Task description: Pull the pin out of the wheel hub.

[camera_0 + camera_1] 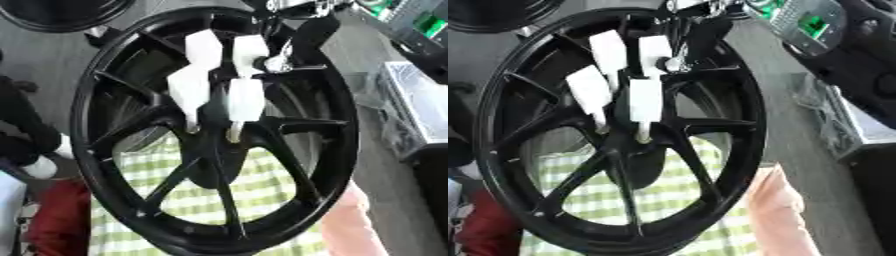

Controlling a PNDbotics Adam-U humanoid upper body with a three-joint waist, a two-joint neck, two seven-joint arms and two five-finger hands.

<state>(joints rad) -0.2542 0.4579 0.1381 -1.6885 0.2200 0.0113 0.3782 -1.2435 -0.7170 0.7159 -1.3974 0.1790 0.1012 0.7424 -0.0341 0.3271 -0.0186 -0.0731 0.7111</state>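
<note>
your robot hand [219, 85] reaches down from upper centre, white fingers still apart at the wheel hub [214, 145]; next, close them on the pin.

White-fingered robot hand [623, 85] reaches onto black wheel hub [619, 145] centre.

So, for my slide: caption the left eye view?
Hand reaching from above at the centre of a black wheel.
</note>
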